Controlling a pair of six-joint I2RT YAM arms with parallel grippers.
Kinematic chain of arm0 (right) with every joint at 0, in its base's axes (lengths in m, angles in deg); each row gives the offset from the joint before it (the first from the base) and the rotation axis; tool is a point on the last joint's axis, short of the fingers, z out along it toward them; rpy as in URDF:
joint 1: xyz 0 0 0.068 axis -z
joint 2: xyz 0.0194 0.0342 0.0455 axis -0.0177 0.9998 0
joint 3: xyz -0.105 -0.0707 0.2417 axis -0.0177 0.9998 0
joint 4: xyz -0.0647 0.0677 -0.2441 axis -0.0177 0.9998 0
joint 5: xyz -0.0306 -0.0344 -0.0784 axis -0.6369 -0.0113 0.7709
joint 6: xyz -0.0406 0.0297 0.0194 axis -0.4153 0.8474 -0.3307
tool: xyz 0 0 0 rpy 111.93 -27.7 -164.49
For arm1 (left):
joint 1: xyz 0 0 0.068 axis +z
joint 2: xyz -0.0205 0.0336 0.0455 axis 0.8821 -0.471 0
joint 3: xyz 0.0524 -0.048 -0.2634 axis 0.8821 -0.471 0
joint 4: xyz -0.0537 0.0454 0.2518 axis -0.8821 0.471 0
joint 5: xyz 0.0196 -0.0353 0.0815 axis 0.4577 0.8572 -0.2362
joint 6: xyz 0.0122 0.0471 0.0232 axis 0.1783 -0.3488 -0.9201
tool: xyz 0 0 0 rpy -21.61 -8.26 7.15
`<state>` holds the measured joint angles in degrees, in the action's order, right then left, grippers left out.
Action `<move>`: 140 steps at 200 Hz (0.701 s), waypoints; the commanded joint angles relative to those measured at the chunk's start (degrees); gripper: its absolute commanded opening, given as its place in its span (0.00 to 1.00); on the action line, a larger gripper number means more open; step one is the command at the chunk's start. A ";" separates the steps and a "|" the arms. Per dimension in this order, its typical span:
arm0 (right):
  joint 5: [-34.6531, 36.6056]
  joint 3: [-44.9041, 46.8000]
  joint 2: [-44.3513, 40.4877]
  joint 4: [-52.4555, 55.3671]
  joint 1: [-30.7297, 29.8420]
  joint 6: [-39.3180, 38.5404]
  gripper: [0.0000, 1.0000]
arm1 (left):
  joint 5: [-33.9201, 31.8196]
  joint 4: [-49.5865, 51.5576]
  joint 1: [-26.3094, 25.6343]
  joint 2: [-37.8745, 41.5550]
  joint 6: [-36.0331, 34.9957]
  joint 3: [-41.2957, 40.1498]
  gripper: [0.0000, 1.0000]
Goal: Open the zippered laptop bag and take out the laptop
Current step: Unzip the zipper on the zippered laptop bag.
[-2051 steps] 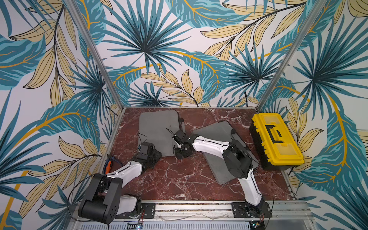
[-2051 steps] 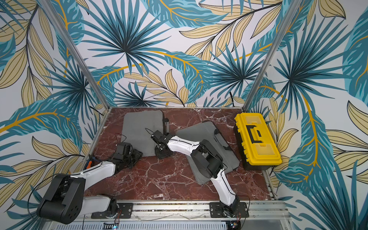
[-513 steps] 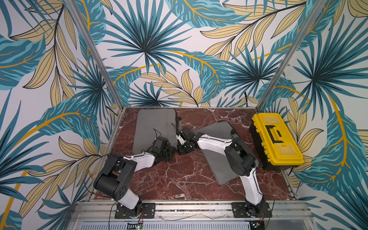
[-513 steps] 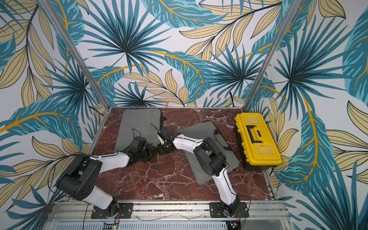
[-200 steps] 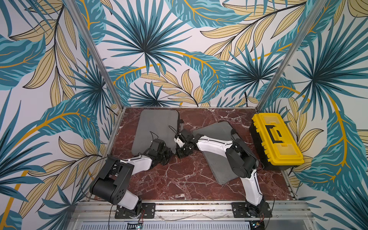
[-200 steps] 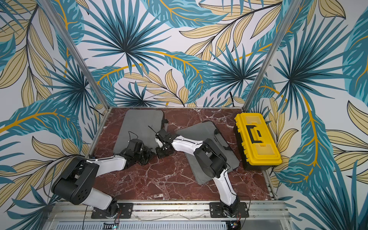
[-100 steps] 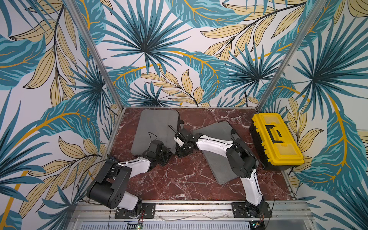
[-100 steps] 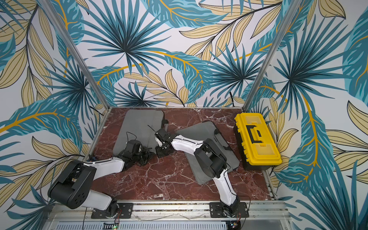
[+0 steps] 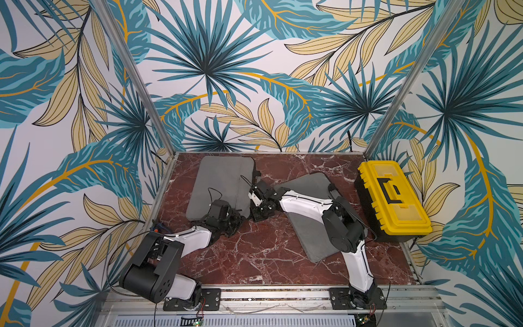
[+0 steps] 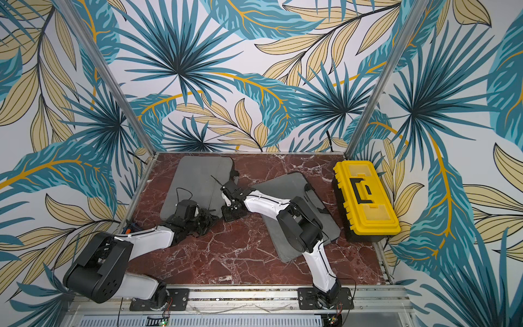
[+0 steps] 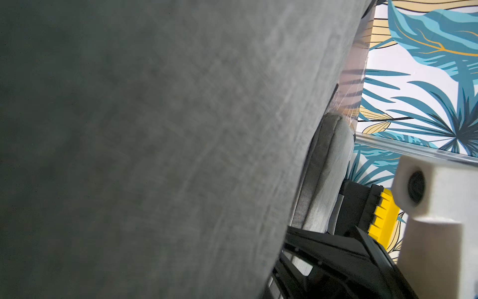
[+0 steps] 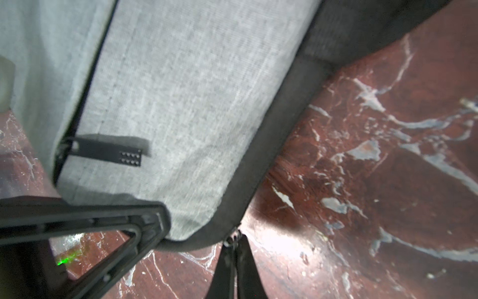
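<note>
Both closed, left hand (image 9: 234, 223) and right hand (image 9: 258, 213) crowd laptop bag's (image 9: 223, 178) near corner.

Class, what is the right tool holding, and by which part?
The right tool is shut on the zipper pull at a corner of the laptop bag.

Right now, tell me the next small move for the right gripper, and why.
Probably draw the right gripper a short way along the dark zipper band, away from the left gripper. Its jaws are shut on the zipper pull at a corner of the laptop bag, and the left gripper seems to pin that corner, so the bag should hold.
</note>
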<state>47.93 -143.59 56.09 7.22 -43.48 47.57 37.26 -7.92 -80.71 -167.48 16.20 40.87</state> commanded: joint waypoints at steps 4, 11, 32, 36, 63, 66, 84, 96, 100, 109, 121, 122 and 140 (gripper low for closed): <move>7.89 -1.37 -0.05 4.01 3.70 1.43 0.00 | -1.09 4.78 1.65 2.09 -2.25 -3.53 0.00; 7.86 -1.70 0.15 3.97 3.79 1.36 0.00 | -0.94 5.06 1.84 2.43 -2.34 -3.60 0.00; 7.97 -2.58 0.60 4.01 3.95 1.10 0.00 | -0.55 6.84 2.24 3.08 -3.36 -3.52 0.00; 8.10 -2.73 0.68 4.05 3.97 1.08 0.00 | -0.49 7.23 2.33 3.10 -3.63 -3.39 0.00; 8.48 -3.44 0.96 4.34 4.57 0.90 0.00 | 0.69 8.87 2.72 2.93 -5.15 -2.81 0.00; 8.43 -3.40 1.04 4.43 4.63 0.92 0.00 | 0.79 8.89 2.65 2.92 -5.19 -2.81 0.00; 8.67 -3.50 1.13 4.53 5.07 0.90 0.00 | 1.24 8.87 2.87 2.79 -5.54 -2.81 0.00; 8.85 -3.42 1.23 4.63 5.36 0.96 0.00 | 1.44 8.83 3.02 2.66 -5.62 -2.72 0.00; 8.85 -3.42 1.29 4.68 5.45 1.03 0.00 | 1.50 8.83 3.00 2.67 -5.70 -2.64 0.00; 8.96 -3.40 1.34 4.67 5.71 1.20 0.00 | 1.67 8.85 3.06 2.61 -5.94 -2.48 0.00; 8.86 -3.40 1.39 4.71 6.03 1.34 0.00 | 1.74 8.89 3.11 2.57 -6.07 -2.46 0.00; 8.85 -3.40 1.39 4.71 6.06 1.34 0.00 | 1.77 8.90 3.09 2.57 -6.07 -2.46 0.00; 8.86 -3.48 1.57 4.65 6.30 1.29 0.00 | 1.93 9.42 3.26 2.66 -6.38 -2.28 0.00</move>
<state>47.39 -146.26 56.11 9.51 -42.10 47.55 40.56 -7.22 -78.94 -165.01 12.05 39.89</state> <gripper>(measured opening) 0.047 0.073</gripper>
